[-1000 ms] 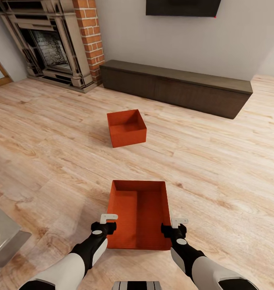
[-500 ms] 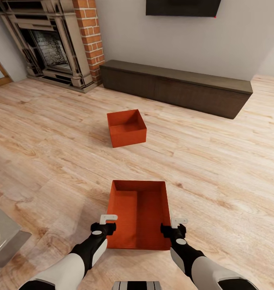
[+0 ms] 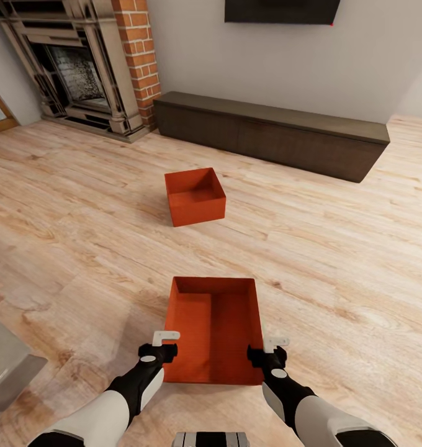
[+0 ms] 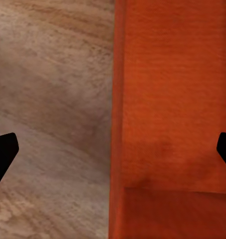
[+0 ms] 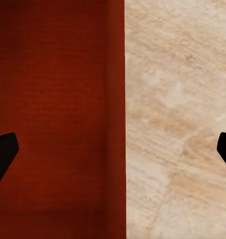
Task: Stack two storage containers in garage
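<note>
The left arm has shifted very slightly left since a second ago, the right arm practically still, while the near container (image 3: 214, 329) lies unmoved on the plank floor (image 3: 80, 248). The left gripper (image 3: 166, 338) and right gripper (image 3: 276, 342) each straddle a side wall, fingers spread wide apart. The second container (image 3: 195, 197) sits farther off, before the dark bench (image 3: 273, 131).

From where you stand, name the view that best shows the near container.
The head view: the near container shows whole, on the wood planks between both grippers. The left wrist view shows just its left wall between open fingers; the right wrist view, its right wall.
</note>
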### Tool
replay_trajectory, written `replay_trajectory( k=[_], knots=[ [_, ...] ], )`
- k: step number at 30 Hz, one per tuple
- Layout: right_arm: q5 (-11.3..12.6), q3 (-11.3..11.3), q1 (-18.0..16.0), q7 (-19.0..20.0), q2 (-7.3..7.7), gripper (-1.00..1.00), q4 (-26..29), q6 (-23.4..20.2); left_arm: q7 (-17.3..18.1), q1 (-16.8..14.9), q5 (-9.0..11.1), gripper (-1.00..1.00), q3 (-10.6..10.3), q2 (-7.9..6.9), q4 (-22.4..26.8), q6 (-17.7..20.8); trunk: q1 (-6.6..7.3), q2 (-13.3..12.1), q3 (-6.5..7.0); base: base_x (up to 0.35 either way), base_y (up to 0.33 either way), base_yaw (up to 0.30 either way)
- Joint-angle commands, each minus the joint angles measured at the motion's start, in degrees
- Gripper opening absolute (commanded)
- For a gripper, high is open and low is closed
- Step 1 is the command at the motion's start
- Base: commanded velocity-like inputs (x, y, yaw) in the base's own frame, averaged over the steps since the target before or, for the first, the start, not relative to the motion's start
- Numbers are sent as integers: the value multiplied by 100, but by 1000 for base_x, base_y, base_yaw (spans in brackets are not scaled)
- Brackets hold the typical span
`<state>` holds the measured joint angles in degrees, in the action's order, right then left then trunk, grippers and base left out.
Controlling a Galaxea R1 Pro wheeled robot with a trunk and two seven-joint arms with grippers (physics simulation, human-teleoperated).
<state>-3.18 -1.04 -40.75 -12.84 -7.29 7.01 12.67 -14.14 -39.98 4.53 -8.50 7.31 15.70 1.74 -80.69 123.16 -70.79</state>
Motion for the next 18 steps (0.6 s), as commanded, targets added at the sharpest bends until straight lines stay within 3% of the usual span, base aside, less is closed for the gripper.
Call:
replay_trajectory(
  k=[1,5,15,18],
  knots=[
    [-33,-10,-3,-35,-1,100,-6,7,-36,-1,47,100,-48,-3,6,18,-22,43,-22,0,0,0],
    [-33,-10,-3,-35,3,100,-6,15,-36,-1,48,100,-53,-2,5,19,-110,203,-94,0,0,0],
    [-34,-10,-3,-35,1,100,-6,16,-36,-1,48,100,-47,-9,20,3,-110,203,-94,0,0,0],
    [-33,-10,-3,-35,0,100,-6,16,-36,-1,48,100,-46,-10,21,11,-175,324,-148,0,0,0]
  ],
)
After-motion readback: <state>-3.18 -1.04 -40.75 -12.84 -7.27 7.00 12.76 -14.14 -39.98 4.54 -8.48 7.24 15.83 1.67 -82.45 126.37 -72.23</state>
